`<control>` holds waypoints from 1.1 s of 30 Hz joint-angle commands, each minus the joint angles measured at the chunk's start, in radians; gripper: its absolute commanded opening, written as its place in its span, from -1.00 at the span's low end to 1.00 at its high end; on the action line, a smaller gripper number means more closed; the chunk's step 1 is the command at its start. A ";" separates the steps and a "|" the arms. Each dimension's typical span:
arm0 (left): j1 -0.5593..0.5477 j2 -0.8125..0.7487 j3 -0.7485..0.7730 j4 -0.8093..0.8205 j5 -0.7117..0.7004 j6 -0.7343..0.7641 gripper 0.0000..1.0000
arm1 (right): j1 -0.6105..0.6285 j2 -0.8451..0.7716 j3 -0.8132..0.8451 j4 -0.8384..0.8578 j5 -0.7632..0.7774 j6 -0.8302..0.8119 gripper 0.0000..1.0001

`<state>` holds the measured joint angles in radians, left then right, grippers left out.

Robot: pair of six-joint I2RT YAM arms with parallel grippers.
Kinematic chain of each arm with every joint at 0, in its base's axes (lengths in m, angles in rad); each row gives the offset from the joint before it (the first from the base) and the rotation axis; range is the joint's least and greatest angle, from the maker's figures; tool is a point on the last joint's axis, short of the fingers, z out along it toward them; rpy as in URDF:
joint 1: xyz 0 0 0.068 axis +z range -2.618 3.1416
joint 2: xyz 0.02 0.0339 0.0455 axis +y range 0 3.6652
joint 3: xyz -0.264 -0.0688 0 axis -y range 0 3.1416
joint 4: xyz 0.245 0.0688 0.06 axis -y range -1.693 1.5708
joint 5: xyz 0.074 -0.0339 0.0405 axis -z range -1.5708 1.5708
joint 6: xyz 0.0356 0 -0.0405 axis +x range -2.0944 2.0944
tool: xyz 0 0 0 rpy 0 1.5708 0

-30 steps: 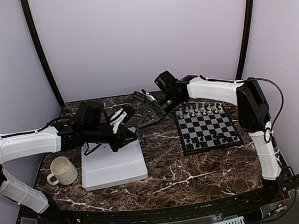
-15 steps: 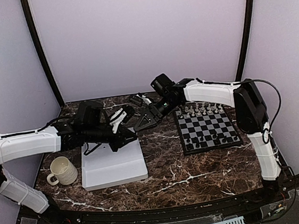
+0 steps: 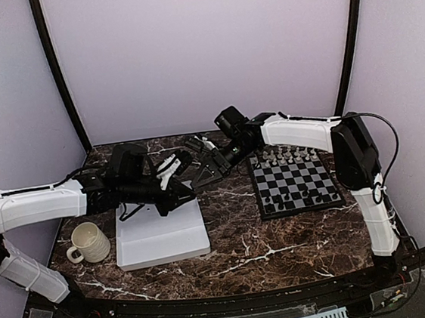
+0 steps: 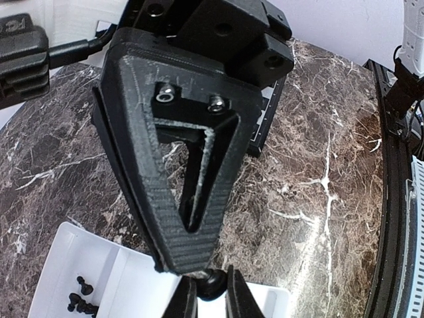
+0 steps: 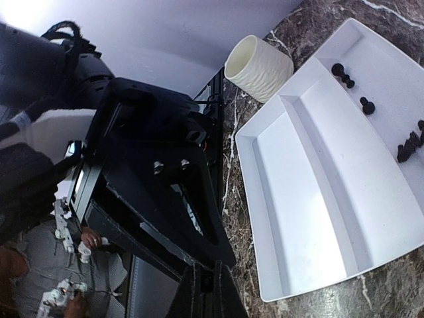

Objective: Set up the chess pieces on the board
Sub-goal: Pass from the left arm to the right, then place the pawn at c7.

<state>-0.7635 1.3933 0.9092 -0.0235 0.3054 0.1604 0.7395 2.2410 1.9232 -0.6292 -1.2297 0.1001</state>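
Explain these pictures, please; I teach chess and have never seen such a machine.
Two robot arms, left and right, are bolted to a marble table. One picture looks down from above and behind them; the other two come from a camera on each wrist. On the table lie a chessboard with pieces on its near and far rows, a white tray holding loose black pieces, and a cream mug. The left tool pinches a small black piece near the tray's far edge. The right tool points its tip at it; whether it grips is unclear.
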 commanded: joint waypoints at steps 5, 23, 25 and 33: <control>-0.002 -0.008 0.003 0.015 -0.069 0.011 -0.24 | 0.010 -0.008 0.067 -0.127 0.095 -0.171 -1.00; 0.012 -0.021 -0.025 0.041 -0.213 0.008 0.00 | -0.420 -0.662 -0.641 0.019 0.911 -0.473 -1.00; 0.018 -0.018 -0.025 0.041 -0.212 0.007 0.00 | -0.467 -0.699 -0.708 0.038 0.942 -0.485 -1.00; 0.025 -0.013 -0.026 0.037 -0.204 0.003 -0.01 | -0.543 -0.776 -0.906 0.129 1.022 -0.503 -1.00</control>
<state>-0.7441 1.3788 0.8669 0.0128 0.1047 0.1715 0.2073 1.5158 1.0771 -0.5854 -0.2672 -0.3813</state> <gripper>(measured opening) 0.494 0.037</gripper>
